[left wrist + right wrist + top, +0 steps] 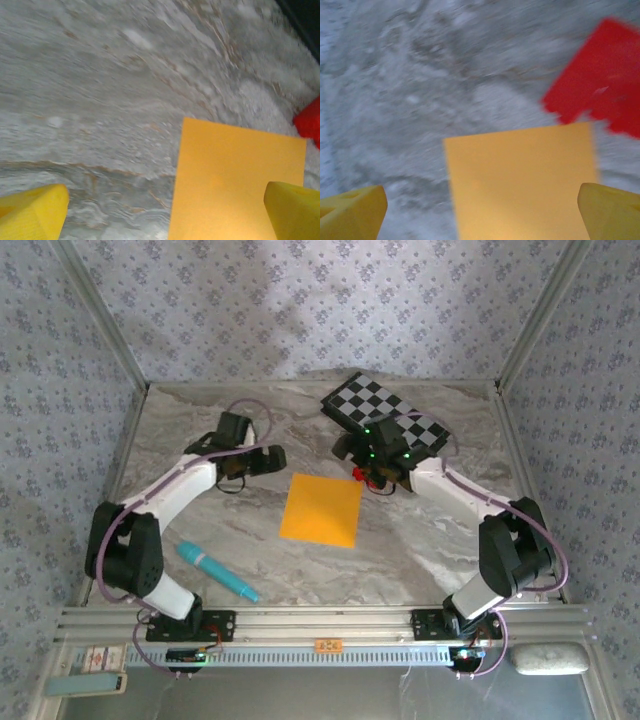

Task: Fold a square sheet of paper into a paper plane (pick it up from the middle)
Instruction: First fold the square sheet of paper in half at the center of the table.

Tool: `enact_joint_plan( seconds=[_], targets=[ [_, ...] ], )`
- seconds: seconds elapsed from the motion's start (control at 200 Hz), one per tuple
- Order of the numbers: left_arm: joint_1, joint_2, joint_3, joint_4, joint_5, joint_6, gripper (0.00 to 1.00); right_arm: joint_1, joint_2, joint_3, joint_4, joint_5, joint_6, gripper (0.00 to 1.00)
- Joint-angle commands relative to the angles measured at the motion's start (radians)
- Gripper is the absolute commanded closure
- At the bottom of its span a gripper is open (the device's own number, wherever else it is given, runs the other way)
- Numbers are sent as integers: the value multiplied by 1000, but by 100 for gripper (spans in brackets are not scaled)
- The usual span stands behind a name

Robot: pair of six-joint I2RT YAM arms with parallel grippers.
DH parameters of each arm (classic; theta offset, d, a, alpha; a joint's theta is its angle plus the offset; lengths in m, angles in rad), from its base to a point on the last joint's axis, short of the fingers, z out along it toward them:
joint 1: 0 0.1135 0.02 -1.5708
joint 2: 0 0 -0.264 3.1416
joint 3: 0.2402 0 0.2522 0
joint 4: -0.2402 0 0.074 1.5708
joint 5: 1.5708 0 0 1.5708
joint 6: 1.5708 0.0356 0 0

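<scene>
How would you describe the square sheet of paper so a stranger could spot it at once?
Look at the marbled table: near its middle lies the square sheet of paper. It is flat and plain orange-yellow, unlike the black-and-white checkerboard behind it, the small red block by its far corner and the teal pen.

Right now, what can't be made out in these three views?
- Top view: red block mostly hidden by the right arm, which also covers the near corner of the checkerboard.
- Top view: orange label on the rail, too small to read.
- Both wrist views: square sheet of paper cut off by the bottom edge.
- Right wrist view: red block blurred and cut by the right edge.
</scene>
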Motion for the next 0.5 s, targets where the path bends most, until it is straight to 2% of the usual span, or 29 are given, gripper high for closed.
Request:
enact_joint_plan(
  seconds=[0.0,0.265,0.495],
  targets=[
    [-79,49,69,-117,-48,-23,0,-49,-59,-73,-42,64,-135,0],
    [-278,252,223,-267,-112,-147,0,-138,-137,-171,-14,110,-186,0],
    [-383,400,364,-353,-154,-176,3,-193,-168,-234,19,80,-188,0]
  ],
)
